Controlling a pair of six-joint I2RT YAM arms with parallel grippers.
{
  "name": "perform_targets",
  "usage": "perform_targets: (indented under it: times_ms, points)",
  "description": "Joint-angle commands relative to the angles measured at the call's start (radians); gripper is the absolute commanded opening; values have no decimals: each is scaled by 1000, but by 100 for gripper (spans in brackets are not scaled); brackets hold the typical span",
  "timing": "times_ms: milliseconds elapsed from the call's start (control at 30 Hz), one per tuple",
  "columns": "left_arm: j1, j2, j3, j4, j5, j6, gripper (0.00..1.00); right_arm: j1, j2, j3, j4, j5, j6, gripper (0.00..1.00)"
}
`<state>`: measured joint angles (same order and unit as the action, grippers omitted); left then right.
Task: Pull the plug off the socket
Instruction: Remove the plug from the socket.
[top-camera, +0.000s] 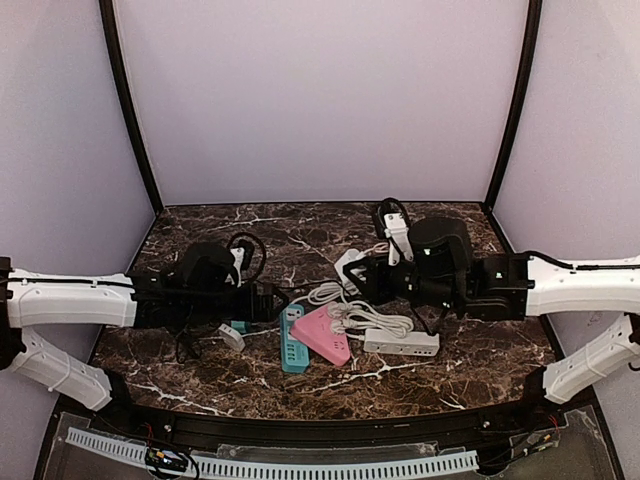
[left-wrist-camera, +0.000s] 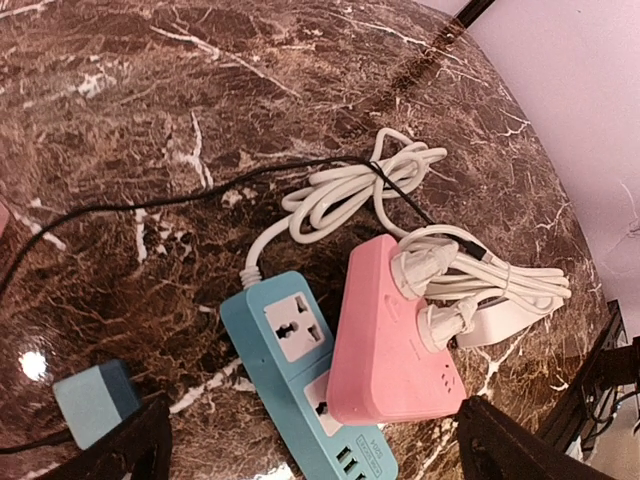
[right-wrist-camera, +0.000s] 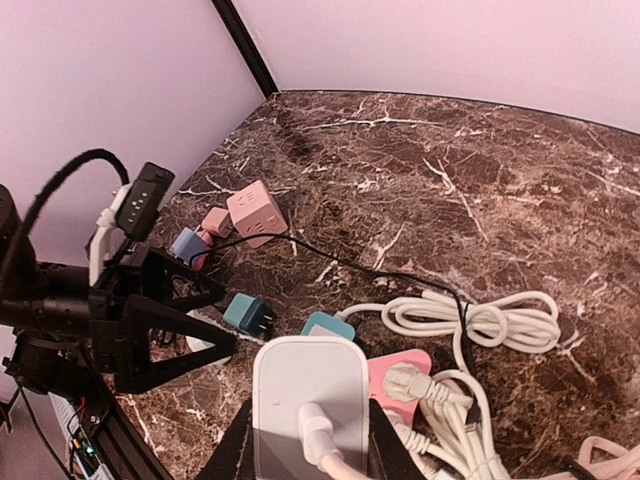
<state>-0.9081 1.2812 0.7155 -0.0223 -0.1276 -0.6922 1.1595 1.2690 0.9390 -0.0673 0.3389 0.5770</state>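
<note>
Left of the pink power strip (top-camera: 322, 335), seen from overhead, the left gripper (top-camera: 262, 303) hovers low beside the teal strip (top-camera: 292, 348). The small teal plug (top-camera: 236, 327) lies on the marble table (top-camera: 200, 368) further left. Off the pink strip's far right corner, the right gripper (top-camera: 368, 272) sits on a white socket block (top-camera: 350, 264).

From the left wrist, the fingers (left-wrist-camera: 125, 445) stand wide apart and grip nothing. The teal plug (left-wrist-camera: 93, 400) rests loose beside one finger, well left of the pink strip, with a black cord (left-wrist-camera: 140, 205) running across the marble beyond. Both visible sockets on the teal strip are empty, but the white plug is still seated in the white socket block.

From the right wrist, the jaws are nearly closed on the white socket block (right-wrist-camera: 305, 385), just left of the pink strip, with a white plug (right-wrist-camera: 315, 430) seated in it.

What remains for the left arm is probably a clean retreat. It should rise straight up, clear of the black cord, so the cord is not dragged across the strips.
</note>
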Motion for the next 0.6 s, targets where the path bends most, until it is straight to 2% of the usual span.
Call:
perform_targets:
  times_ms: [0, 133, 300, 467, 567]
  points:
    - [78, -64, 98, -202, 22, 169, 99, -78, 58, 95, -30, -146, -111, 0]
    - [208, -93, 165, -296, 80, 307, 99, -137, 168, 182, -49, -247, -137, 0]
    - [355, -62, 254, -371, 75, 470, 99, -149, 336, 336, -43, -402, -190, 0]
    - [436, -30, 231, -267, 137, 544, 99, -139, 518, 478, -43, -507, -195, 0]
    - [495, -25, 232, -239, 213, 524, 99, -128, 602, 544, -45, -524, -195, 0]
